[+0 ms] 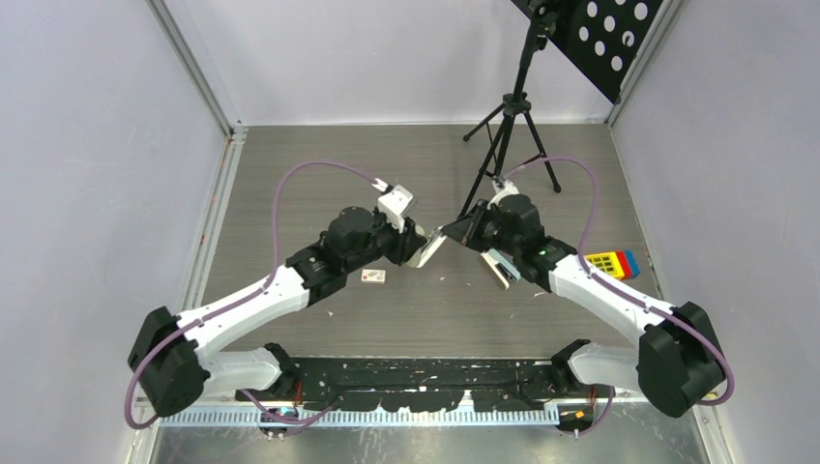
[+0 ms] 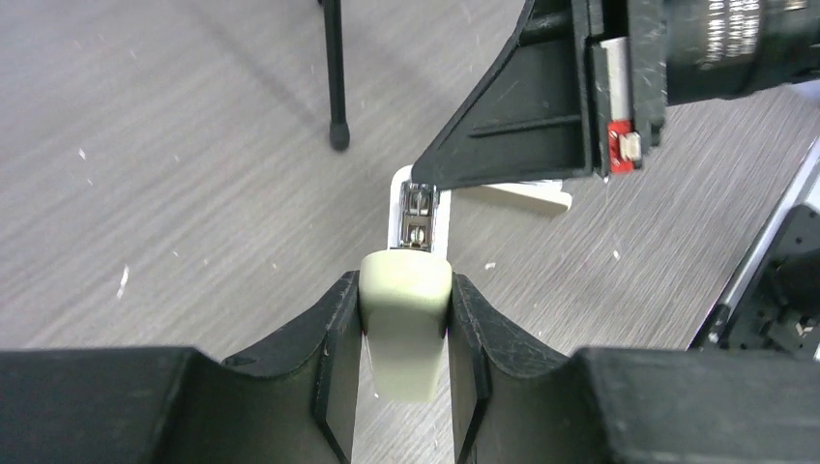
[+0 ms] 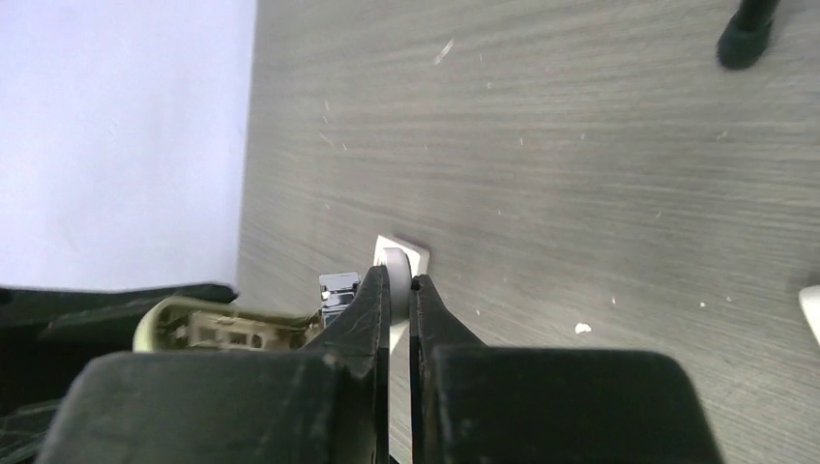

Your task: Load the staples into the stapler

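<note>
My left gripper [image 2: 406,280] is shut on the cream stapler [image 2: 406,329] and holds it above the table [image 1: 425,249]. The stapler's chrome magazine [image 2: 418,215] points away from me. My right gripper [image 3: 399,282] is shut on the far end [image 3: 338,288] of the opened stapler [image 3: 232,327]. In the top view the two grippers meet at mid-table, left [image 1: 418,246] and right [image 1: 453,234]. The small white staple box [image 1: 372,275] with a reddish mark lies flat on the table below the left gripper.
A second white stapler [image 1: 501,269] lies under the right forearm. A coloured block toy [image 1: 612,263] sits at the right. A black tripod [image 1: 508,126] stands at the back, one foot showing in the left wrist view [image 2: 338,135]. Grey walls enclose the table.
</note>
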`<action>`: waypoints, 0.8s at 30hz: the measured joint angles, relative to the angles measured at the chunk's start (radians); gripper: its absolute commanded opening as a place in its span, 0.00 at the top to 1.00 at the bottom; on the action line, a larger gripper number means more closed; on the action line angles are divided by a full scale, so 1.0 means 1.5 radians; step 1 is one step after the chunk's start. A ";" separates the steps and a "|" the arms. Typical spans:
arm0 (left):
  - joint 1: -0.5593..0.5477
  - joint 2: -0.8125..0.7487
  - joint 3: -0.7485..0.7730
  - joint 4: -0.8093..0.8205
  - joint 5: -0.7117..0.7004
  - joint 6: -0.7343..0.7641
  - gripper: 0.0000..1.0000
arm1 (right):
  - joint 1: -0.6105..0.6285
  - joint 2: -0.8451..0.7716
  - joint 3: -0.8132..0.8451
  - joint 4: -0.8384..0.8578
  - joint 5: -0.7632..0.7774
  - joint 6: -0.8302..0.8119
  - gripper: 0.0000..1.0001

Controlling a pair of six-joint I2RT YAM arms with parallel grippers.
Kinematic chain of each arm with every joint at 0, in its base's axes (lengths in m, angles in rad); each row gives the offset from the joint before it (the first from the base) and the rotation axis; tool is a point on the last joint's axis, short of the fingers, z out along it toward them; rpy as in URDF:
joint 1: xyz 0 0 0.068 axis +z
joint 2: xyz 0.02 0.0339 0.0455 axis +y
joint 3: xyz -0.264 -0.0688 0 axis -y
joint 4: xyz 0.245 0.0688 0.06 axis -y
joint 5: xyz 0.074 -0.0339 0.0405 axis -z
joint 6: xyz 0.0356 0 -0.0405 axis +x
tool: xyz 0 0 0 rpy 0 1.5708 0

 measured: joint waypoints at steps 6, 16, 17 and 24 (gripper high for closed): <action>0.012 -0.090 -0.050 0.084 -0.006 0.006 1.00 | -0.090 -0.042 -0.025 0.061 -0.065 0.084 1.00; 0.010 -0.206 -0.218 0.260 -0.047 -0.060 1.00 | -0.160 -0.052 -0.107 0.222 -0.153 0.258 1.00; 0.010 -0.213 -0.227 0.271 -0.051 -0.071 1.00 | -0.167 -0.052 -0.110 0.232 -0.151 0.272 1.00; 0.010 -0.227 -0.300 0.384 -0.089 -0.185 1.00 | -0.171 -0.051 -0.114 0.276 -0.168 0.313 1.00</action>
